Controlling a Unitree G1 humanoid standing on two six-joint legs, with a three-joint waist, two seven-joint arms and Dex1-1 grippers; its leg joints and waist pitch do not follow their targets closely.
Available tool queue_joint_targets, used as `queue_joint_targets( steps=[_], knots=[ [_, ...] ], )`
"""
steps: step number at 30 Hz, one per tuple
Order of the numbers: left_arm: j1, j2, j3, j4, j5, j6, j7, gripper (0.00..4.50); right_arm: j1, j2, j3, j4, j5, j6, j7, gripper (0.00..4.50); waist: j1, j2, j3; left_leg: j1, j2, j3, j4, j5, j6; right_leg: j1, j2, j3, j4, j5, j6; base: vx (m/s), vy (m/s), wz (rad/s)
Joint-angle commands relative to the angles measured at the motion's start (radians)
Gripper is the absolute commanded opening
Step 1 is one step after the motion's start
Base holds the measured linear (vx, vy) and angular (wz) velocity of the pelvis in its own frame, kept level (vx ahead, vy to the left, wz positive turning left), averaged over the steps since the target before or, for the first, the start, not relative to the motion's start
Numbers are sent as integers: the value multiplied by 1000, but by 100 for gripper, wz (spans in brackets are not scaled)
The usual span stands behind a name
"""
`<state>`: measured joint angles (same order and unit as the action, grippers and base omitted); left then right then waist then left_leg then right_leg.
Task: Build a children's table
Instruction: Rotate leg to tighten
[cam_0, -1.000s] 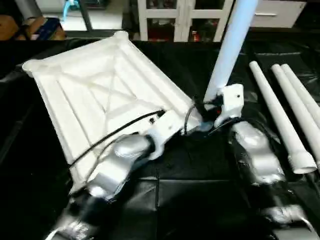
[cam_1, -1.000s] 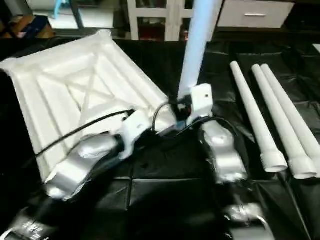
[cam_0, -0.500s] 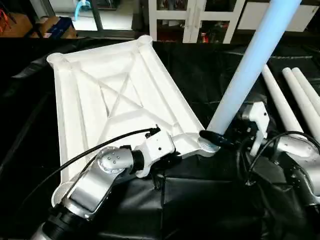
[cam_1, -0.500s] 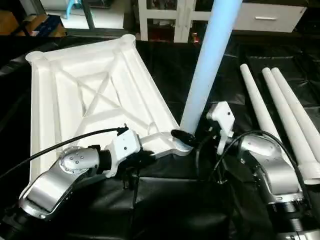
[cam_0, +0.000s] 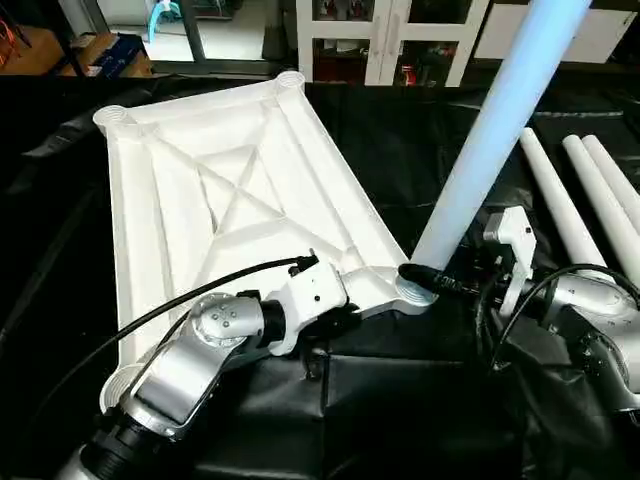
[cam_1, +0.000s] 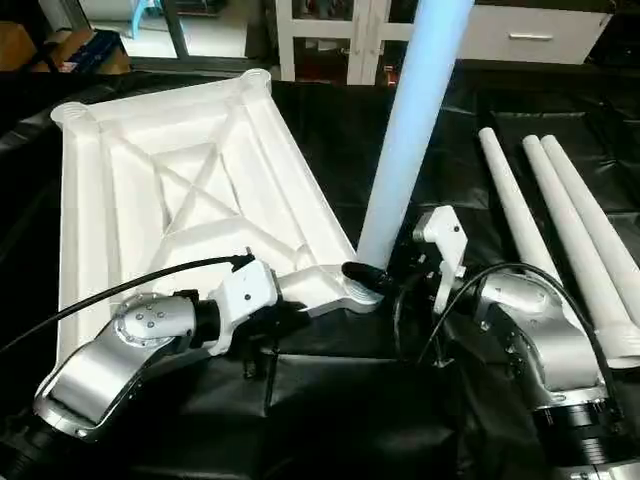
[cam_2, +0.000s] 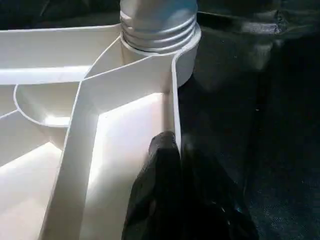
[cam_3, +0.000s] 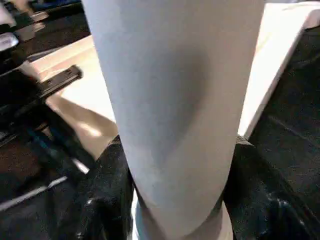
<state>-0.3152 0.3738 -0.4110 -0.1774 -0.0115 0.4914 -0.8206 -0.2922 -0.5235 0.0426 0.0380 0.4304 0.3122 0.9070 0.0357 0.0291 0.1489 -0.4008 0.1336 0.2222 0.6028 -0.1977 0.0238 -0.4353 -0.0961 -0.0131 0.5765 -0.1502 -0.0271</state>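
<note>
The children's table top (cam_0: 230, 200) lies upside down on black cloth, its X-ribs facing up. One white leg (cam_0: 490, 150) stands tilted in the near right corner socket (cam_0: 415, 292), with its threaded end (cam_2: 159, 25) seated there. My left gripper (cam_2: 172, 145) is shut on the top's rim just beside that socket. My right gripper (cam_0: 438, 278) is at the leg's base, and a black finger (cam_3: 107, 195) presses each side of the tube. Three more legs (cam_1: 560, 220) lie side by side on the cloth to the right.
White cabinets (cam_0: 370, 40) stand behind the work area, and boxes (cam_0: 100, 55) sit at the far left. A black cable (cam_0: 200, 290) runs over my left forearm above the table top. Black cloth (cam_0: 400, 410) covers the surface in front.
The camera has shifted since the earliest frames. My right fingers have drawn in around the leg's base. The left gripper keeps its hold on the rim.
</note>
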Motion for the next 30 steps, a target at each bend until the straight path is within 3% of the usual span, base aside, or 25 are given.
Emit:
queue_joint_targets(
  steps=[1,4,8,9,10,12,13,15,20,21,23,25,26,30],
  knots=[
    [-3,-15,-52,9,14,27,2,0,-17,39,-1,65,-71,30,-155,198,-1,-16,-72,32,92,-50,-86,-122,115,46,-55,28,-53,-199,-232,0,0,0],
    [-43,-68,-79,69,61,76,67,0,-61,141,-37,168,-140,46,-407,196,-15,-17,-68,31,86,-56,-95,-227,41,43,-56,26,-69,-358,-188,0,0,0],
    [-117,-187,-80,173,109,134,199,0,-127,273,-84,284,-209,29,-704,194,-30,-14,-62,38,83,-61,-103,-343,-32,28,-51,25,-82,-472,-137,-13,-1,-1],
    [-117,-187,-80,173,109,134,199,0,-127,273,-84,284,-209,29,-704,194,-36,-15,-61,42,81,-64,-104,-393,-55,22,-49,23,-87,-519,-118,-53,13,-7],
    [-159,-255,-67,233,122,159,267,0,-166,334,-99,344,-241,-2,-818,194,-38,-16,-61,40,80,-69,-106,-413,-64,25,-51,20,-90,-534,-98,-53,13,-7],
    [-181,-292,-55,264,125,164,302,0,-187,363,-108,378,-260,-42,-887,193,-43,-15,-61,39,79,-71,-108,-435,-72,23,-49,17,-91,-534,-88,0,0,0],
    [-213,-346,-33,306,124,174,344,0,-221,402,-112,431,-283,-98,-969,193,-47,-12,-65,38,78,-73,-111,-447,-75,26,-48,13,-92,-502,-78,0,0,0],
    [-225,-365,-23,322,127,174,360,0,-236,415,-106,454,-294,-123,-993,193,-49,-13,-65,43,76,-71,-111,-469,-72,20,-45,11,-98,-475,-76,0,0,0],
    [-244,-371,0,349,133,170,371,0,-275,435,-60,482,-297,-170,-917,192,-52,-14,-70,34,79,-65,-111,-414,-32,30,-46,15,-89,-334,-108,0,0,0],
    [-243,-363,6,350,134,171,372,0,-275,435,-58,470,-302,-192,-905,247,-51,-18,-72,30,80,-62,-110,-383,-17,34,-48,18,-85,-300,-121,0,0,0],
    [-241,-357,9,350,135,168,371,0,-276,431,-54,467,-309,-206,-898,261,-49,-17,-74,32,81,-58,-108,-350,-1,34,-49,19,-83,-267,-143,0,0,0],
    [-236,-335,15,347,137,153,368,0,-272,414,-49,448,-313,-232,-884,261,-45,-23,-75,36,80,-51,-103,-319,15,33,-49,21,-84,-247,-161,0,0,0],
    [-232,-322,13,341,136,142,356,0,-265,404,-48,420,-307,-226,-873,285,-39,-20,-77,41,81,-47,-100,-299,27,30,-47,23,-83,-237,-167,0,0,0],
    [-201,-275,6,293,131,122,309,0,-207,359,-33,289,-301,-200,-801,313,-25,-22,-80,35,85,-45,-97,-203,70,36,-45,22,-72,-170,-179,27,-10,2]
  ],
)
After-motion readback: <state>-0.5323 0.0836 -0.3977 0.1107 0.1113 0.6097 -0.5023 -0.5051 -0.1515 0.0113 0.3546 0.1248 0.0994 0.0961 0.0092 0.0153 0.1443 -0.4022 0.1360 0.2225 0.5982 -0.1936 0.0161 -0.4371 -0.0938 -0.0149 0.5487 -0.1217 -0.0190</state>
